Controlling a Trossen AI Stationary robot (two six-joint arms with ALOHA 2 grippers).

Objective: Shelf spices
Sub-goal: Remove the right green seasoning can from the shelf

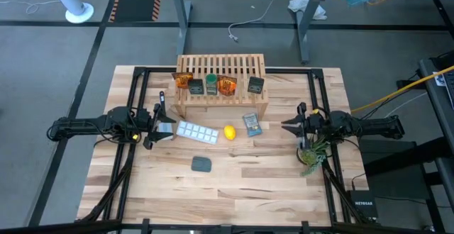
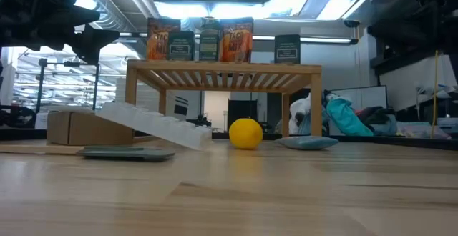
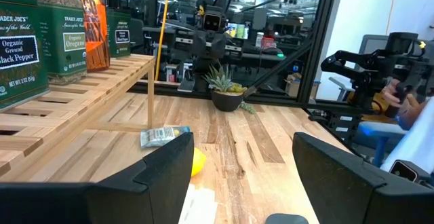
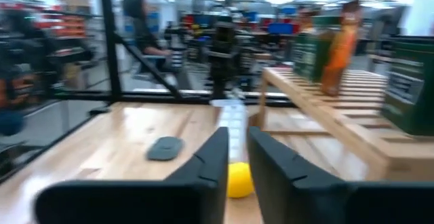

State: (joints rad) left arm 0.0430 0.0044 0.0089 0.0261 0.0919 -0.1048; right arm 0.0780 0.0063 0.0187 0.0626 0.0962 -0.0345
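Five spices (image 1: pixel 220 85) upright along shelf (image 1: pixel 221 69), left gripper (image 1: pixel 157 125) open, empty, right gripper (image 1: pixel 291 126) seemingly narrowly parted.

A: On the table (image 1: pixel 234 177) we see the shelf (image 1: pixel 220 85) at the far side, topped by two boxes (image 1: pixel 196 87), a jar (image 1: pixel 211 85) and two packets (image 1: pixel 227 85).

B: Before it we note a white tray (image 1: pixel 196 131), a lemon (image 1: pixel 229 132), a blue packet (image 1: pixel 251 124) and a grey pad (image 1: pixel 201 164). A plant (image 1: pixel 311 153) stands at the right.
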